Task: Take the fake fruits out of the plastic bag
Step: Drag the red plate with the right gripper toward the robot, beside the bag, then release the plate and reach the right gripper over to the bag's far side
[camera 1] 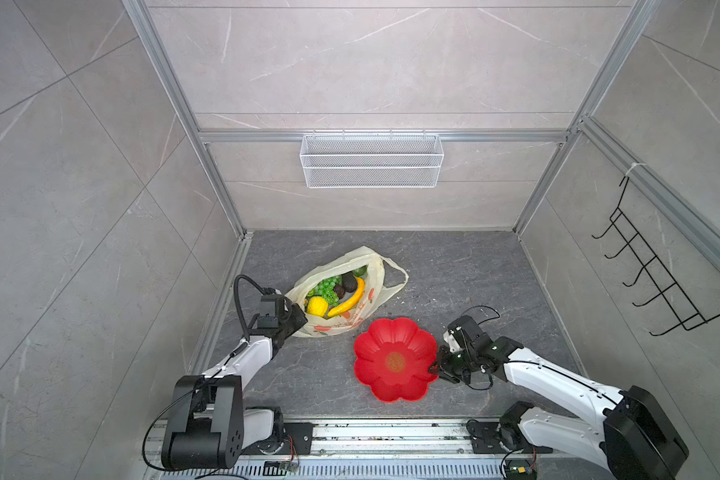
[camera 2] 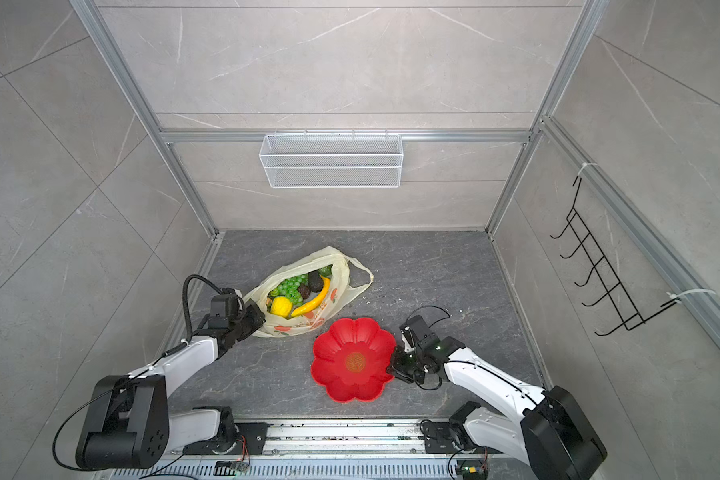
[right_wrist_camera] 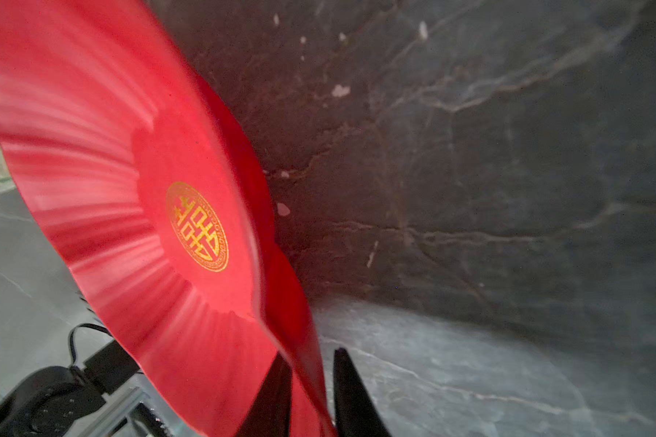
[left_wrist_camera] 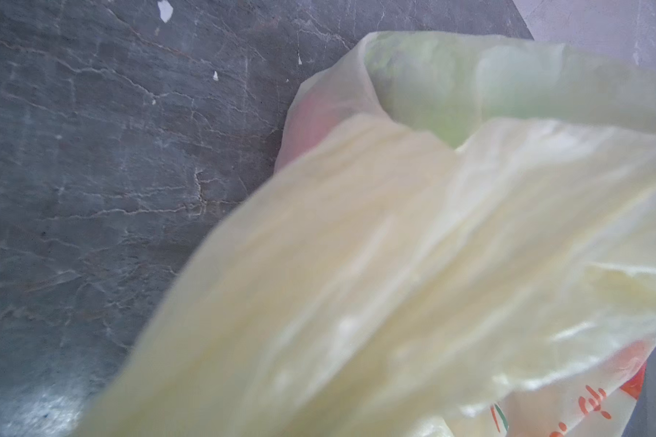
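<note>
In both top views the bag [camera 1: 352, 257] [camera 2: 313, 258] lies on the floor [camera 1: 474, 270] just beyond the plate's [camera 1: 375, 345] [camera 2: 336, 345] far-left petals, its mouth gaping upward. The fruits are all inside it: grapes [camera 1: 329, 289], a banana [camera 1: 350, 301] along the side nearest the plate, a lemon [camera 1: 317, 306] at the end farthest left of the plate, and dark pieces behind the banana. The left gripper [camera 1: 298, 318] [camera 2: 258, 318] sits at the bag's edge, left of the plate, jaws together and pinching the film; the left wrist view is filled by blurred pale-yellow plastic [left_wrist_camera: 394, 265] rising toward the lens. The right gripper [camera 1: 435, 368] [camera 2: 391, 370] is at the plate's right rim. In the right wrist view its two black fingers [right_wrist_camera: 273, 397] stand apart, straddling the red rim [right_wrist_camera: 91, 132], with floor visible between the rim and one finger.
</note>
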`<state>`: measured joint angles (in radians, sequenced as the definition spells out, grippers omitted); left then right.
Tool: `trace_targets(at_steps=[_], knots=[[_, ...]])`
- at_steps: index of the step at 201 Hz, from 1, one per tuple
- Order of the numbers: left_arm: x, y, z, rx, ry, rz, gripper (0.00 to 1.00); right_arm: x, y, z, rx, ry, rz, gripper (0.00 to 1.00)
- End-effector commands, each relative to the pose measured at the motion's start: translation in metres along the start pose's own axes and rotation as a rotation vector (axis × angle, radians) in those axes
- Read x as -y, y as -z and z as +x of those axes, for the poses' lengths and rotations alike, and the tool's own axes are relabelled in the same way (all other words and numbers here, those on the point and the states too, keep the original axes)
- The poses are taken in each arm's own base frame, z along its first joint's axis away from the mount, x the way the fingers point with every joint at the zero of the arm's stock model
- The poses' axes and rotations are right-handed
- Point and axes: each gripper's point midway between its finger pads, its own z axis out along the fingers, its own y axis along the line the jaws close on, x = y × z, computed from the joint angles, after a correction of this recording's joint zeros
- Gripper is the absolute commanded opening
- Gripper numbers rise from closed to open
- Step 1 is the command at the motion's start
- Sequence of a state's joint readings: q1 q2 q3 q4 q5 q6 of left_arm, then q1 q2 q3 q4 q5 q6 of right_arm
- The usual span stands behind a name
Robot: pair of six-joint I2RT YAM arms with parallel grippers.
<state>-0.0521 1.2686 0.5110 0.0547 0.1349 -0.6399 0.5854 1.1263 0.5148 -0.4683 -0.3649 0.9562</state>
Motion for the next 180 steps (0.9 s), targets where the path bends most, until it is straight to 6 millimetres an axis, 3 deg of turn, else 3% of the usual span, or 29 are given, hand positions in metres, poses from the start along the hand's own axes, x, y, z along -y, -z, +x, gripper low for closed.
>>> trace_targets(at_steps=[1,30,48,67,92,120,143,161,180], knots=[[0.009,0.002,-0.012,0.039,-0.021,0.029,0.0,0.0,0.007,-0.005,0.036,0.014,0.027,0.36],[0.008,0.003,-0.01,0.041,-0.015,0.029,0.0,-0.006,0.013,-0.009,0.055,0.038,0.022,0.4],[0.008,0.004,-0.009,0.04,-0.007,0.031,0.0,-0.004,0.025,-0.014,0.087,0.061,0.074,0.51],[0.005,0.006,-0.005,0.041,0.025,0.027,0.0,0.0,0.048,-0.026,0.162,0.103,0.162,0.62],[0.006,0.003,0.003,-0.015,0.128,0.031,0.0,-0.013,0.084,-0.046,0.283,0.178,0.236,0.64],[0.014,0.005,0.002,-0.021,0.121,0.064,0.0,-0.059,0.101,-0.067,0.383,0.306,0.233,0.64],[0.017,0.01,0.0,-0.006,0.072,0.079,0.0,-0.124,0.097,-0.079,0.457,0.463,0.197,0.63],[0.016,0.01,-0.001,0.009,0.035,0.083,0.0,-0.178,0.079,-0.087,0.481,0.589,0.165,0.64],[0.016,0.011,-0.002,0.019,0.028,0.084,0.0,-0.219,0.048,-0.101,0.462,0.656,0.139,0.65]])
